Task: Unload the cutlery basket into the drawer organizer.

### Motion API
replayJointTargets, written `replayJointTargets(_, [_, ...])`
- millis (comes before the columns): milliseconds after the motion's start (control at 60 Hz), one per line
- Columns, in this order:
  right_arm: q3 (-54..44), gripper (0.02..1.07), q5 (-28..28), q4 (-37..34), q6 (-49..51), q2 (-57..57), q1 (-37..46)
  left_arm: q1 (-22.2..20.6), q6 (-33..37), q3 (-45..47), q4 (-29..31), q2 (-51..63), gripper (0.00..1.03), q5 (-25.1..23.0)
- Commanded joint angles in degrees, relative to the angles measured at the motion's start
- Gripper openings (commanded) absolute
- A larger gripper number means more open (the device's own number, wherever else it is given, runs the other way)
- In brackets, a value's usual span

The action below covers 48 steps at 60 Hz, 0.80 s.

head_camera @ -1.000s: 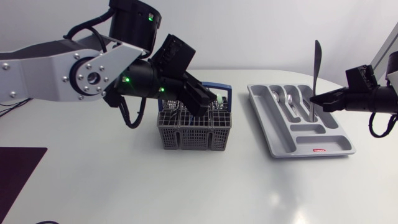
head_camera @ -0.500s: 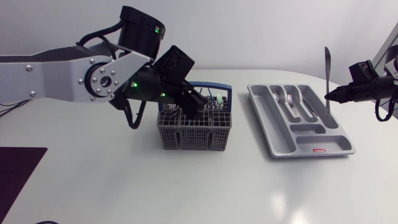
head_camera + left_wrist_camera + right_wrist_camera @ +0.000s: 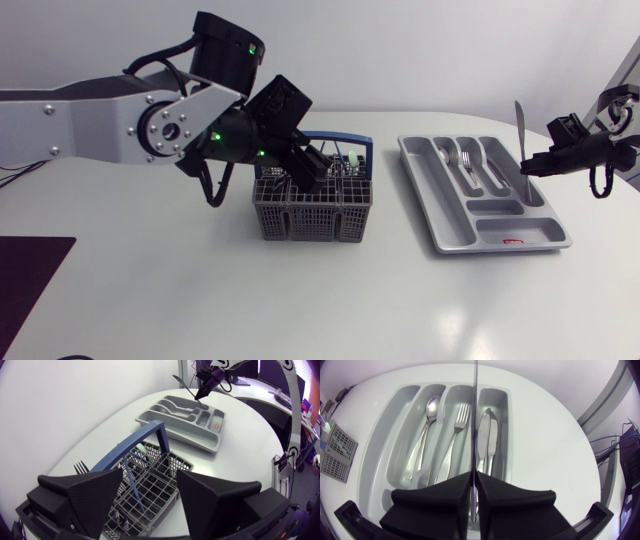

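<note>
Knife (image 3: 475, 410) in right claw (image 3: 474, 480), organizer (image 3: 400, 425) holding 1 spoon (image 3: 427, 425), 1 fork (image 3: 456, 430), 2 knives

A glossy white table (image 3: 300, 300) fills the lower frame. A dark rectangular patch (image 3: 30, 295) sits at its lower left.

- Left arm (image 3: 90, 125): silver-grey link, screw-ringed round joint plate, black joints, green lights, looped black cable.
- Right arm (image 3: 585, 152): black end link, thin black cables.
- Left gripper (image 3: 150, 477): broad matte black wedges.

my left gripper (image 3: 328, 170) hides the basket's (image 3: 312, 215) eleven o'clock corner; the knife's (image 3: 476, 410) tip leaves the right wrist view
</note>
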<state>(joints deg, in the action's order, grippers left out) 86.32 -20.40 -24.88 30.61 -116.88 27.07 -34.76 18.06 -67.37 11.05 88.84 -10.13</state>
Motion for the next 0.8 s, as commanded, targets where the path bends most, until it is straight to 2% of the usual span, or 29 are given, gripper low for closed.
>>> replayJointTargets(0, [2.4,0.09,1.0,-0.4,-1.8,-2.7,-0.7,0.2,1.1,1.5,-0.2,1.1,0.91,0.3])
replayJointTargets(400, [7.5,0.11,4.8,-0.1,-6.5,-9.7,-1.9,0.0,1.2,2.1,-0.2,0.7,0.91,0.8])
replayJointTargets(517, [7.6,0.16,5.6,0.2,-7.1,-10.0,-1.9,-0.7,1.2,2.2,-0.2,0.4,0.91,1.9])
replayJointTargets(550, [7.5,0.21,5.6,0.2,-7.1,-9.9,-1.9,-0.7,1.2,2.2,-0.2,0.3,0.91,2.0])
replayJointTargets(583, [7.2,0.31,5.6,0.3,-7.1,-9.5,-1.9,-0.8,1.2,2.2,-0.2,0.3,0.91,2.0])
replayJointTargets(650, [6.2,0.61,5.6,0.5,-7.1,-8.5,-1.9,-1.0,1.2,2.4,-0.2,0.1,0.91,2.3])
replayJointTargets(700, [5.3,0.77,5.6,1.0,-7.3,-7.3,-1.8,-1.1,1.2,2.3,-0.2,0.0,0.91,2.6])
replayJointTargets(750, [3.8,0.87,5.6,1.9,-7.4,-5.6,-1.8,-1.1,1.2,2.2,-0.2,0.0,0.91,2.7])
replayJointTargets(783, [2.9,0.9,5.6,2.4,-7.5,-4.6,-1.8,-1.2,1.2,2.2,-0.2,0.0,0.91,3.0])
